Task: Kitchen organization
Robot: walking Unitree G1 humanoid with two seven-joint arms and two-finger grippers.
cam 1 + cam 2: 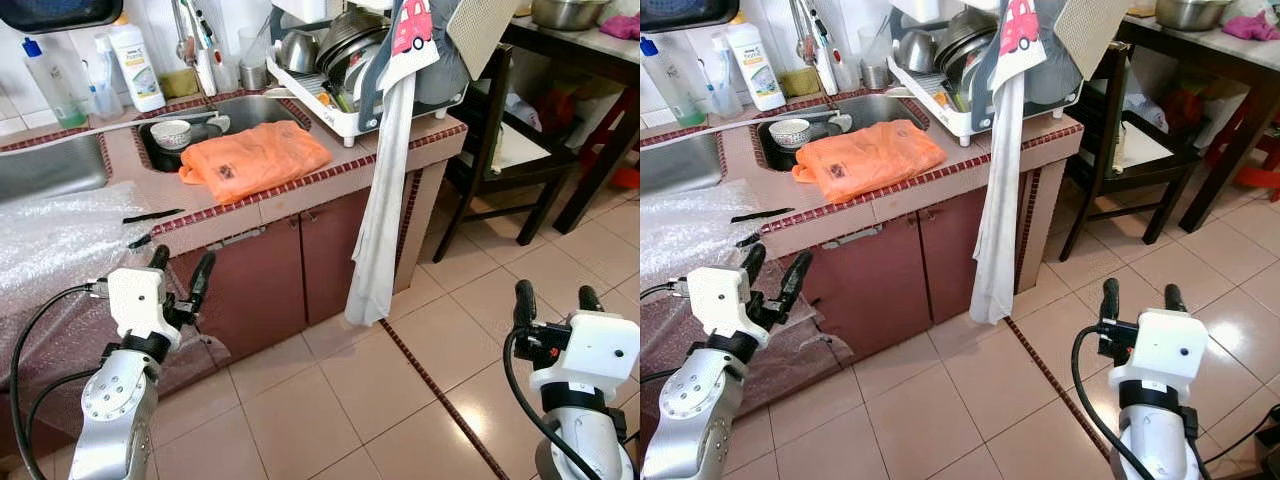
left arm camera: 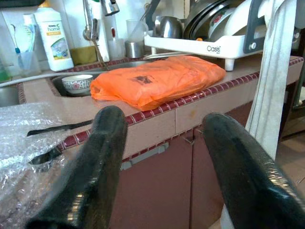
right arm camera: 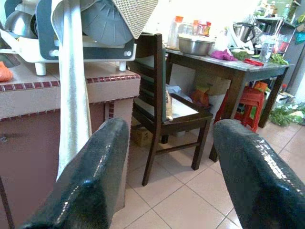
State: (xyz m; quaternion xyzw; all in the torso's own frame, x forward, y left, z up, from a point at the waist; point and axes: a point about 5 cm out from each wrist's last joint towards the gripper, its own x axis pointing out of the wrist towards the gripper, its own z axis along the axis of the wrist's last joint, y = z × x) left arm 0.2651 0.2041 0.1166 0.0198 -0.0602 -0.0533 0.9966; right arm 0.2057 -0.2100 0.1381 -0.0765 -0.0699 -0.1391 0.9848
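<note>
Closest to the head camera, both grippers are raised in front of the robot with nothing in them: the left gripper (image 1: 181, 272) sits just short of the counter's front edge, its two black fingers spread wide, and the right gripper (image 1: 553, 301) hovers over open floor tiles well apart from the cabinets, its fingers also parted and empty. That posture reads as a ready stance, arms up while the robot faces the counter (image 1: 300, 195) and no grasp begun. On the tiled counter top an orange plastic bag (image 1: 254, 158) lies flat and folded between the sink and the front edge, the most likely thing to be put away; it rests near the edge, probably within easiest reach of the left arm. Behind it a small patterned bowl (image 1: 171, 133) sits in the sink basin (image 1: 250, 110) under the tap, presumably waiting to be washed. To the right of the sink a white dish rack (image 1: 345, 95) holds pots and plates stacked on edge to drain, and a long white towel (image 1: 385, 200) hangs from it down past the cabinet doors to dry. Bubble wrap (image 1: 60, 240) covers the counter on the left, with strips of black tape at its border. Cleaner bottles (image 1: 136, 62) stand against the wall behind the sink, handy for washing up. A dark wooden chair (image 3: 167, 107) and a table (image 3: 228, 62) stand beyond the counter's end.
</note>
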